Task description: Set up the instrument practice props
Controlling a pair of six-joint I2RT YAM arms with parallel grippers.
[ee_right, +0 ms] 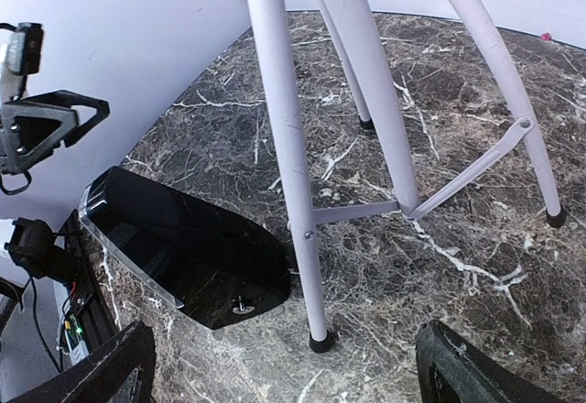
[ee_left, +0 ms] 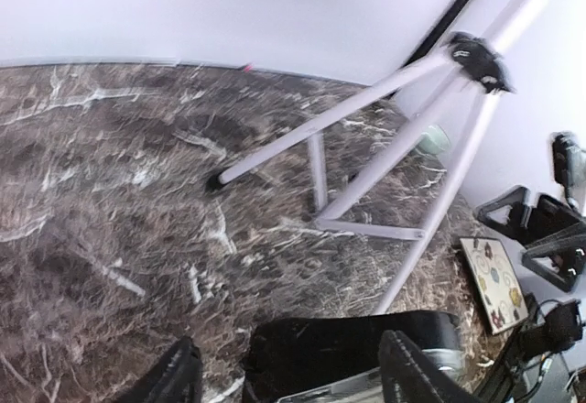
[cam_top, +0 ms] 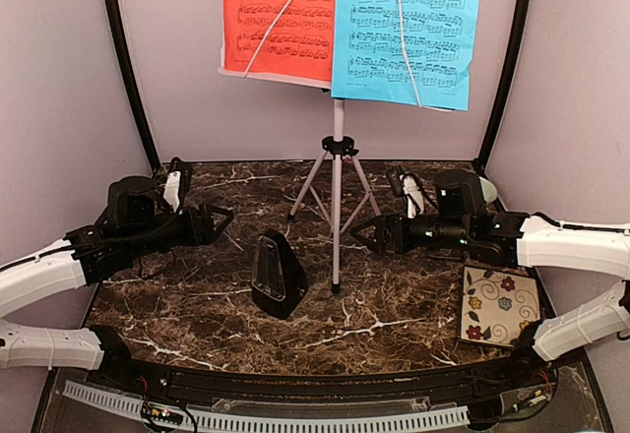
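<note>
Fingers of the left gripper [cam_top: 221, 223] stand apart, empty, near the metronome [cam_top: 279, 274], upright just left of the music stand [cam_top: 338, 123]'s front leg; the right gripper [cam_top: 366, 237] gapes wide. Probably best to grip the metronome low across its sides, clear of that leg.
</note>
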